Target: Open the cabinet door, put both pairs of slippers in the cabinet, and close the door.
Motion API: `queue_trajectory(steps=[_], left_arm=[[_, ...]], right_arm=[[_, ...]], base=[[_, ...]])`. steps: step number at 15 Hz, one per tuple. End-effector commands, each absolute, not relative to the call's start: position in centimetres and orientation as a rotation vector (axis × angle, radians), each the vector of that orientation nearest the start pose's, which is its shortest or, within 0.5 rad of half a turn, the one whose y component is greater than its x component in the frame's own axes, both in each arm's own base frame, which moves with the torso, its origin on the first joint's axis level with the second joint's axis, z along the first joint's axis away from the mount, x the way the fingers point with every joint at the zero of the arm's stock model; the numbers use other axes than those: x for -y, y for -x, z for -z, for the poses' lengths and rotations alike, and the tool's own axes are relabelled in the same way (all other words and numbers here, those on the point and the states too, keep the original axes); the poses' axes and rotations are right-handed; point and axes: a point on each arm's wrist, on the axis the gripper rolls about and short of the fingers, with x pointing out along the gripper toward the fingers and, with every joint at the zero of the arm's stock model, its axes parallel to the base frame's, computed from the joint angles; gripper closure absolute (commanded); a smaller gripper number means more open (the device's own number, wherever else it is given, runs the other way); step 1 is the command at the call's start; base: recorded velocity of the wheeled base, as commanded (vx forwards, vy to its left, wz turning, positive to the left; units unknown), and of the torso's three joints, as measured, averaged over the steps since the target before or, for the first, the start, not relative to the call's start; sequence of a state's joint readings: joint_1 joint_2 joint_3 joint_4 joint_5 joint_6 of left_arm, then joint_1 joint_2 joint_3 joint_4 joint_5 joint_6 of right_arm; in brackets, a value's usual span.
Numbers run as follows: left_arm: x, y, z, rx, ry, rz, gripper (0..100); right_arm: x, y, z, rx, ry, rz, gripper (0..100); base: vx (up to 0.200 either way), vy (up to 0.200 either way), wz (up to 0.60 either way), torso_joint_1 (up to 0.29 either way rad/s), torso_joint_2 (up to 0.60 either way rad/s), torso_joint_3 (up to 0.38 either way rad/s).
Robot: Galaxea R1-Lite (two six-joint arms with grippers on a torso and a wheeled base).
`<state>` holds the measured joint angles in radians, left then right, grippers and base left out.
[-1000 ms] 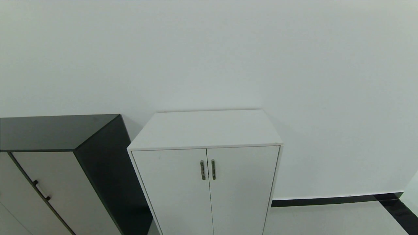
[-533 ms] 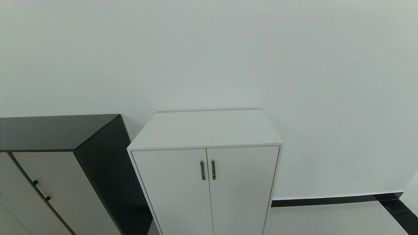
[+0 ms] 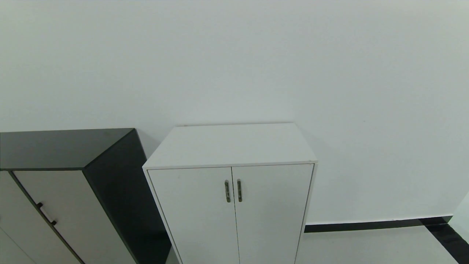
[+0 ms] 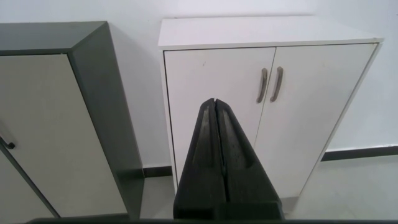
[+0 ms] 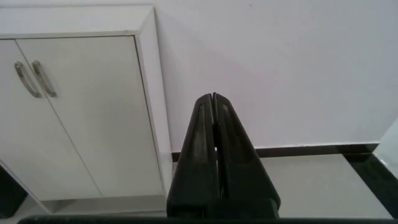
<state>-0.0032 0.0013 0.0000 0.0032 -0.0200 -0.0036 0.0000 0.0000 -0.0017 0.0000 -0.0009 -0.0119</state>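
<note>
While cabinet (image 3: 198,209) stands shut against wall (image 3: 234,66), left end effector (image 4: 215,103), right end effector (image 5: 214,98) pinched together.

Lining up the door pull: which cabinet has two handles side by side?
The all-white cabinet, right of the black-sided cabinet; its twin handles meet mid-front, the other shows one dark handle.

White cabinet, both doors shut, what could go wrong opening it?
The two handles sit close together at the seam, so a gripper might catch the wrong one or both. The left gripper and right gripper are both shut; reaching in like that would likely just bump the white cabinet. The dark cabinet stands close on the left and may limit the left door in its swing.
</note>
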Motion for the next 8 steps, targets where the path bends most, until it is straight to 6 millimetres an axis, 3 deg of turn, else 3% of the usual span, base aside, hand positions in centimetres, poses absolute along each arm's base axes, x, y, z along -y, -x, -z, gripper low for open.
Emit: queue_trajectory(steps=[1, 8], left_arm=[[0.04, 2.27, -7.52, -0.005, 0.003, 0.023, 100], [0.04, 2.27, -7.52, -0.005, 0.002, 0.021, 100]], right_arm=[[-0.02, 2.27, -7.54, -0.003, 0.005, -0.009, 100], [-0.03, 2.27, -7.54, -0.003, 0.000, -0.014, 100]], base=[[0.000, 0.000, 0.00, 0.000, 0.00, 0.000], [0.000, 0.000, 0.00, 0.000, 0.00, 0.000]])
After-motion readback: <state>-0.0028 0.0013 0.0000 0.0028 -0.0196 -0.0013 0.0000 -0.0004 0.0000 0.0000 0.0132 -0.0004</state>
